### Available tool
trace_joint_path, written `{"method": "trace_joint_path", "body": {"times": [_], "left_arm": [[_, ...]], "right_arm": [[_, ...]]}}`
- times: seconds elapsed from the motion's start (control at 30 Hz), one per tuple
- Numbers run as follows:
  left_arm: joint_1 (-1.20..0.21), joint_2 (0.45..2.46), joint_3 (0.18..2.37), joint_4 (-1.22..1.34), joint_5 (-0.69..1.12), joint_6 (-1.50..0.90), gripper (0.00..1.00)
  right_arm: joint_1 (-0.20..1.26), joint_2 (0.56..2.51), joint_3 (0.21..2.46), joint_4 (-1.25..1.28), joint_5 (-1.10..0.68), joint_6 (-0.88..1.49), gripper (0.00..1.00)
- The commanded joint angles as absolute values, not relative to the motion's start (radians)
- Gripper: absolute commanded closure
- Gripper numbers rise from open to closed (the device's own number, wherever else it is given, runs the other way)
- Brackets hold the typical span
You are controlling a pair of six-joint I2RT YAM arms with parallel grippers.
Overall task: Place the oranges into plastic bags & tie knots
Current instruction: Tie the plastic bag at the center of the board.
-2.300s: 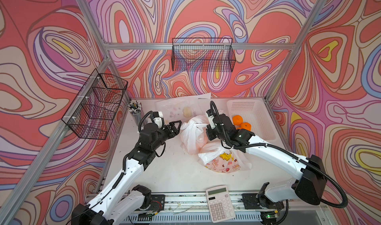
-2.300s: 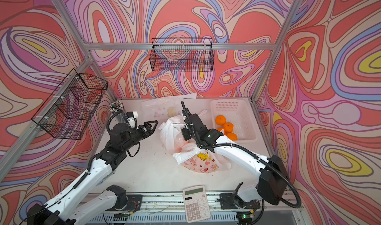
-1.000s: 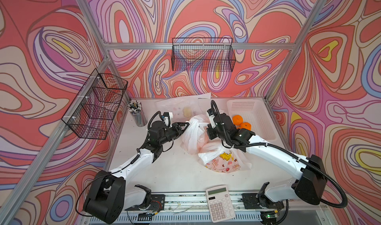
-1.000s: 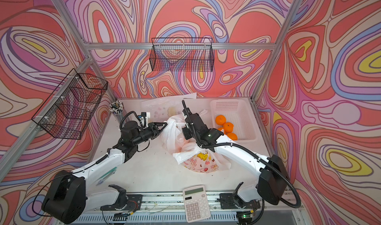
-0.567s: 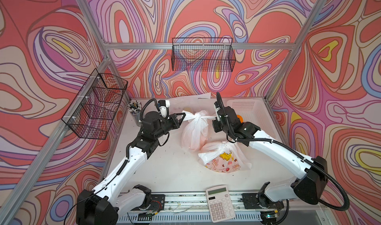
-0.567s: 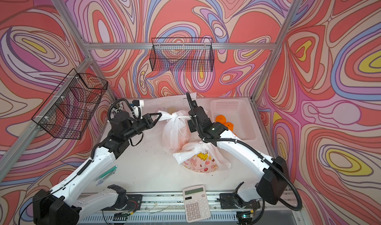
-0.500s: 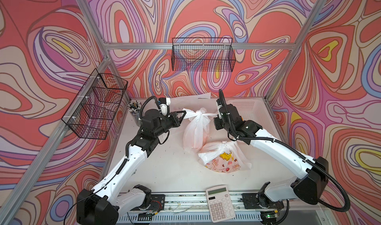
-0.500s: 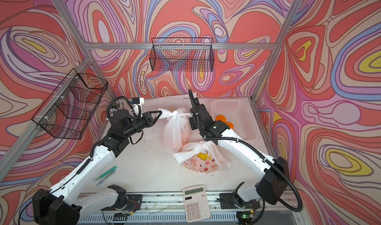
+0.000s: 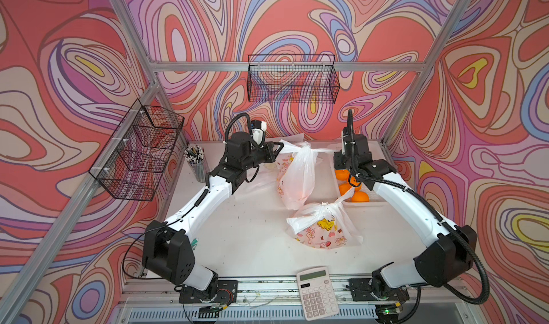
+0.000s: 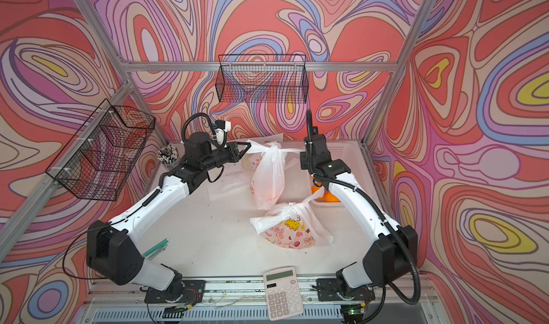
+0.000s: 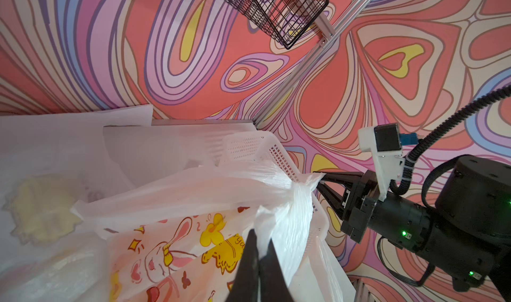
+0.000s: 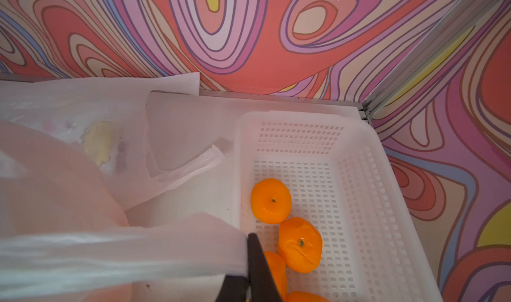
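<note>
My left gripper (image 9: 281, 146) and right gripper (image 11: 319, 180) each clamped a handle end of the bag (image 9: 297, 177). Its knot (image 9: 303, 151) sat at three o'clock from my left gripper and nine o'clock from my right.

Your right gripper (image 12: 255, 252) has its jaws pinched on a stretched strip of the plastic bag (image 12: 124, 248). Four oranges (image 12: 271, 201) cluster at one end of the white basket (image 12: 359, 203). Flat bags (image 12: 96, 115) lie on the table (image 12: 210, 195).

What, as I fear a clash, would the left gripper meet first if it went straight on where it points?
The left gripper would first meet the knot of the hanging bag it pinches; just beyond, roughly in line, the right gripper, though depth is unclear.
</note>
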State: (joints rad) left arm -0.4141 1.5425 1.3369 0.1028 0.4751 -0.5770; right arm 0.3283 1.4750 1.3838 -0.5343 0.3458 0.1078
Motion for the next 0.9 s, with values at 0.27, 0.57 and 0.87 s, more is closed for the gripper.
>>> {"method": "trace_joint_path", "body": {"times": [0.27, 0.57, 0.87], "left_arm": [[-0.409, 1.779, 1.526, 0.076, 0.418, -0.528, 1.00], [-0.395, 1.739, 1.297, 0.056, 0.305, -0.518, 1.00], [-0.351, 1.670, 1.190, 0.049, 0.334, -0.504, 1.00]], "right_arm": [[0.114, 1.614, 1.375, -0.548, 0.340, 0.104, 1.00], [0.013, 1.650, 1.199, -0.490, 0.318, 0.183, 1.00], [0.000, 1.619, 1.154, -0.449, 0.211, 0.196, 1.00]]}}
